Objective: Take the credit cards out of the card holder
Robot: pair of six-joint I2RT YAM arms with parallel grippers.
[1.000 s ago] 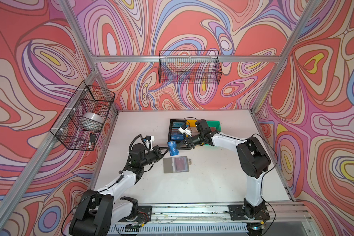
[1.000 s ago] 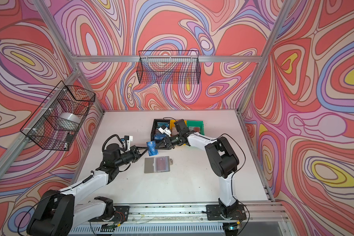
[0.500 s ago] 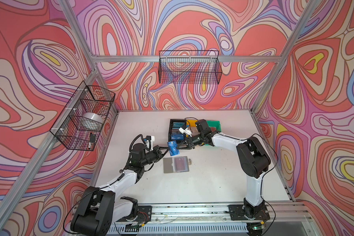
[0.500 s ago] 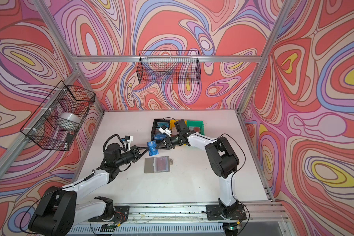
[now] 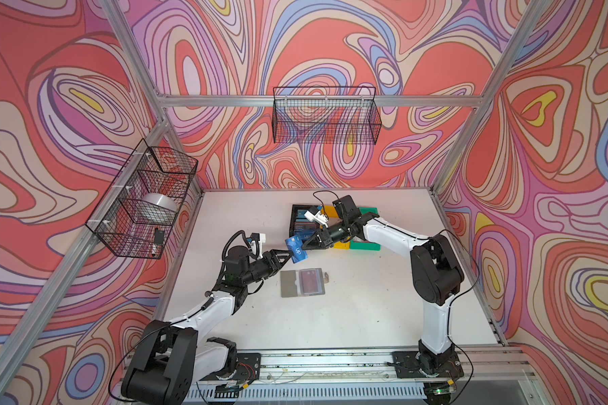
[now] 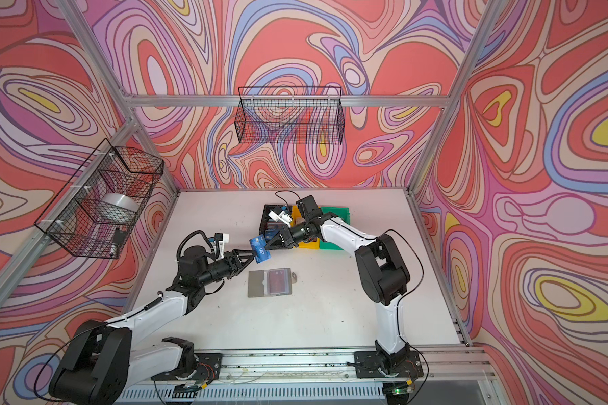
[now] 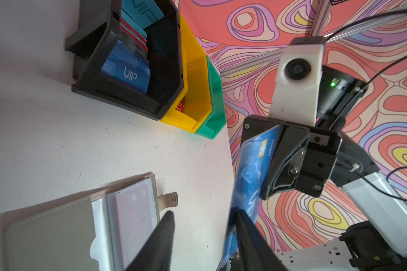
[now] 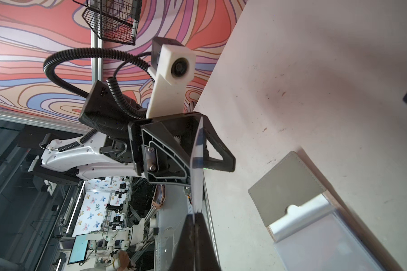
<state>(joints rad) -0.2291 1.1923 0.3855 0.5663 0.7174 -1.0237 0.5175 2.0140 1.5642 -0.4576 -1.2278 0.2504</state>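
1. my right claw [image 8: 194, 219] is pressed shut on one long side of the blue card [image 5: 296, 249], holding it tilted and clear of the table [image 5: 365, 315].
2. my left claw [image 7: 205, 217] stands spread around the opposite side. one finger is right beside the card, the other well apart, so it grips nothing.
3. the card's short axis runs from claw to claw. i judge the left should back straight off along that line, toward its own side, where the table is bare.
4. below the card and nearer my base lies the card holder [image 5: 290, 284], open flat, with a dark red card [image 5: 311, 280] in its clear sleeve. my left claw is the nearer one to it.
5. farthest, behind my right claw, sits the black bin [image 7: 127, 101] with cards inside, then the yellow bin [image 7: 195, 77] and green bin [image 7: 215, 93] side by side. the way back to them looks unobstructed.
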